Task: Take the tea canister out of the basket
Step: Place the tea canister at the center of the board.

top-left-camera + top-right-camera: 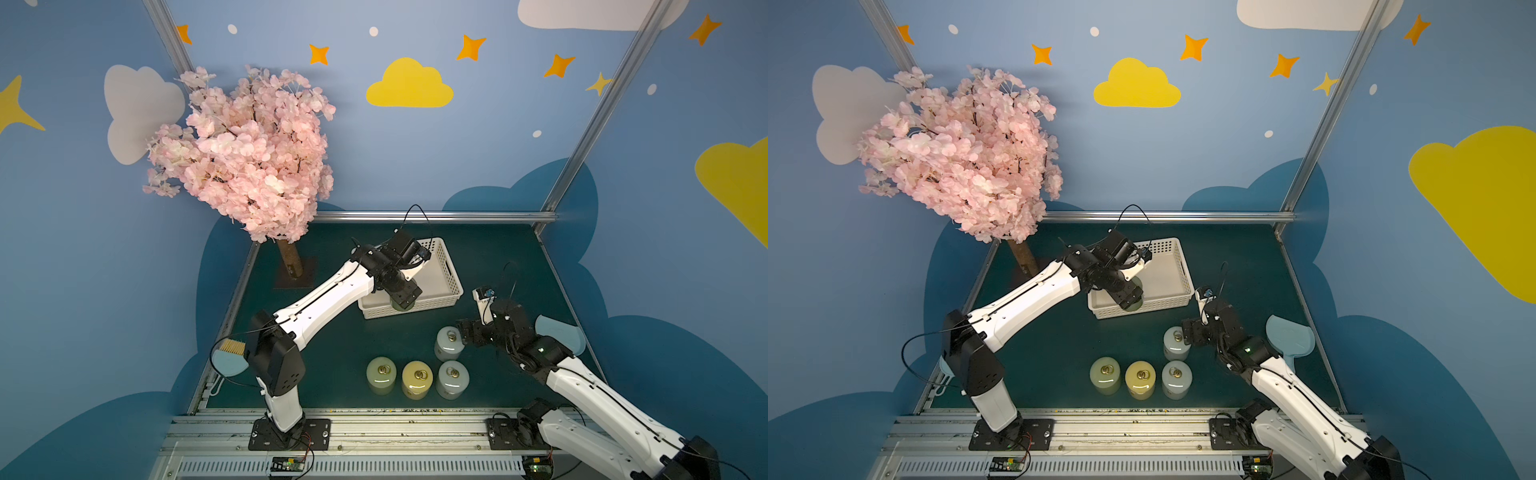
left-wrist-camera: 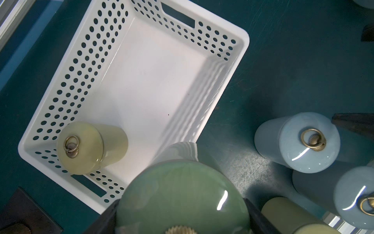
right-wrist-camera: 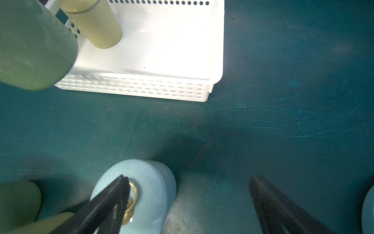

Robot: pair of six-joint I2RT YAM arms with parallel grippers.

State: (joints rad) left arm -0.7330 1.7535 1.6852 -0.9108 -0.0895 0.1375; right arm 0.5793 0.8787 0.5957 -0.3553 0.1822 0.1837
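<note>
Scratched teal mat [image 3: 283, 121] bears perforated white basket [image 2: 97, 66].

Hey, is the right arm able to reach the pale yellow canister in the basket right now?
Probably not cleanly. The pale yellow canister stands in a corner of the basket away from the open right gripper, and the left gripper, shut on the green canister, hangs close in front of it.

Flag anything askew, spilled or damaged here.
Nothing serious. The four canisters on the mat stand upright, as does the pale canister in the basket. Only the mat shows wear: fine scratches near the basket, and small specks along its front edge.
</note>
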